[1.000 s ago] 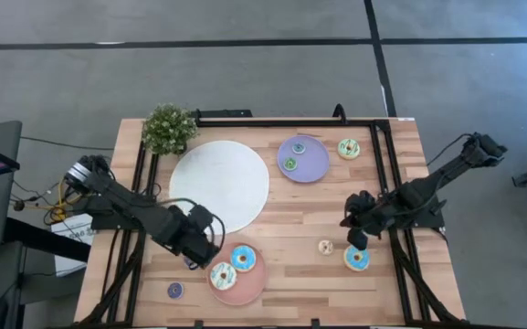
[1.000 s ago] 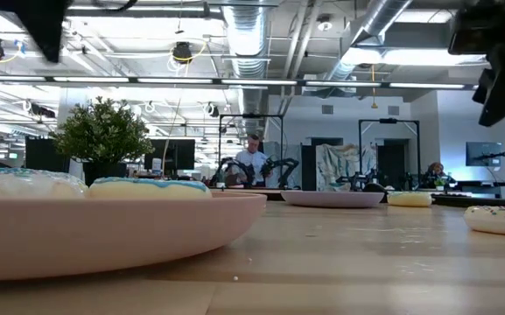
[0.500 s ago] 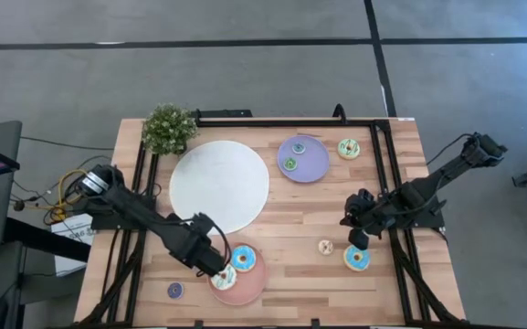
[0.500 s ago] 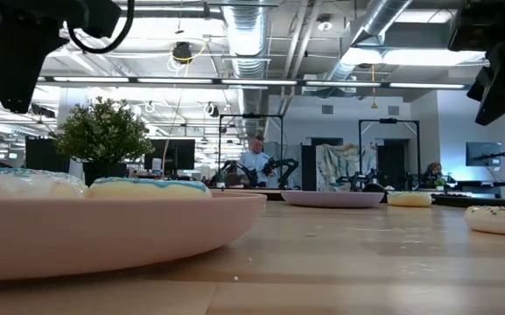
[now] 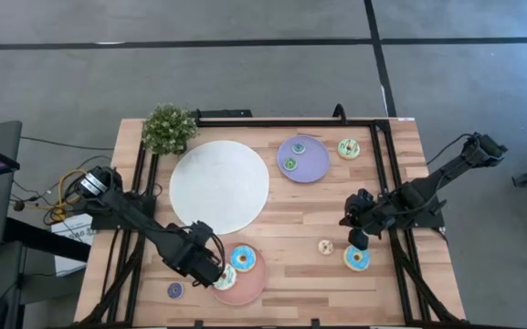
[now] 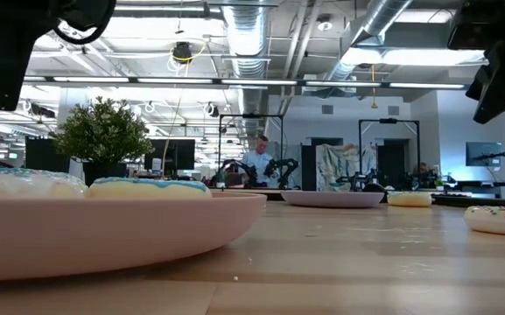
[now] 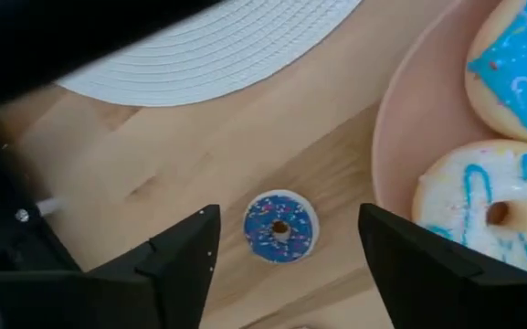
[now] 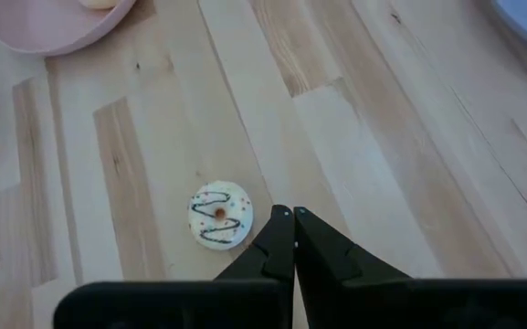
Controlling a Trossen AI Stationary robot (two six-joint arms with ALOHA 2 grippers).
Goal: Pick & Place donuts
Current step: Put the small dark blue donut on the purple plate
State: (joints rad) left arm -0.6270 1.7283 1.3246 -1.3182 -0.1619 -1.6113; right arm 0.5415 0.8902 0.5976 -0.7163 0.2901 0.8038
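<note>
My left gripper hangs open over the left rim of the pink plate, touching nothing. On that plate lie a light blue donut and a white donut with blue stripes. A mini blue donut lies flat on the wood left of the plate and shows between the fingers in the left wrist view. My right gripper is shut above the table, near a beige mini donut and a sprinkled donut.
A big white plate lies at mid-left. A lilac plate at the back holds two mini donuts, with a pale green donut beside it. A potted plant stands at the far left corner.
My left gripper has gone toward the table's near edge and a little right, from beside the white plate to the pink plate's left rim, and its fingers have opened. The donuts have stayed where they were.
</note>
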